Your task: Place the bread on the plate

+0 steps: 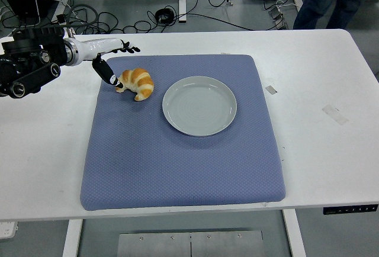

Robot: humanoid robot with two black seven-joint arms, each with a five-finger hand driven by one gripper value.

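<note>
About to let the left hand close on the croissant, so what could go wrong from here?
1. Only the thumb tip of the left hand meets the croissant at its left end, so closing may nudge it aside, not grip it.
2. The plate lies just right of the croissant; a shove could push bread against its rim.

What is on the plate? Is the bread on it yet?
Nothing is on the plate; all of its grey inside shows. The croissant lies beside it on the blue mat, apart from its rim. The left hand reaches toward the croissant, one fingertip at its left end.
</note>
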